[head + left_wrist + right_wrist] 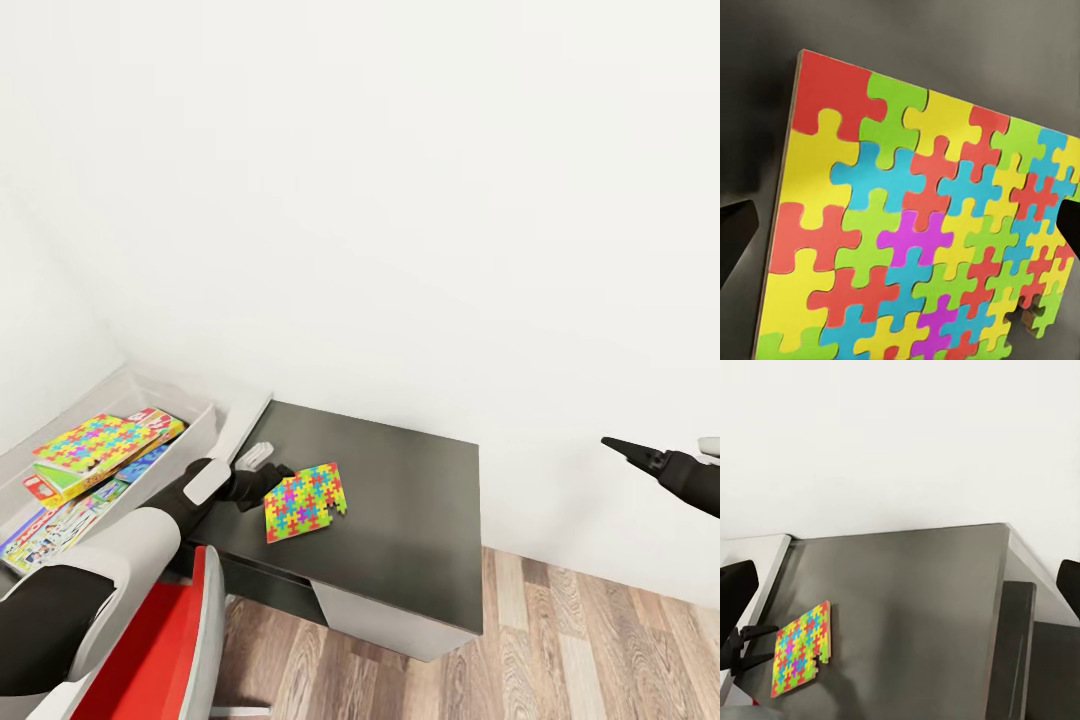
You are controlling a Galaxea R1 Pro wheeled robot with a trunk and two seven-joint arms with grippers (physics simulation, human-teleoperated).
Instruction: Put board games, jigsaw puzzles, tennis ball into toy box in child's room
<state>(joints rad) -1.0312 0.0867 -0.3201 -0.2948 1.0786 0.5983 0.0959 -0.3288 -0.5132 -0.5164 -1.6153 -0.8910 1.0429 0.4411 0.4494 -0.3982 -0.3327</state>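
At far left, the toy box (200, 425) is holding a puzzle (92, 443) on top of the board games (50, 525). Beside it, the left gripper (268, 487) is reaching with its fingers spread apart at the edge of a second puzzle (305, 500) lying flat on the table's dark wing (410, 520). At far right, the right gripper (625, 452) is hanging over the floor (580, 650), its jaw state impossible to tell.

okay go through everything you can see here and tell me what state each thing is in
left gripper: open, at the puzzle's edge, not yet gripping.
right gripper: held in the air off the desk; open or shut unclear.
jigsaw puzzle: flat on the dark desk wing.
toy box: holds another puzzle and game boxes.
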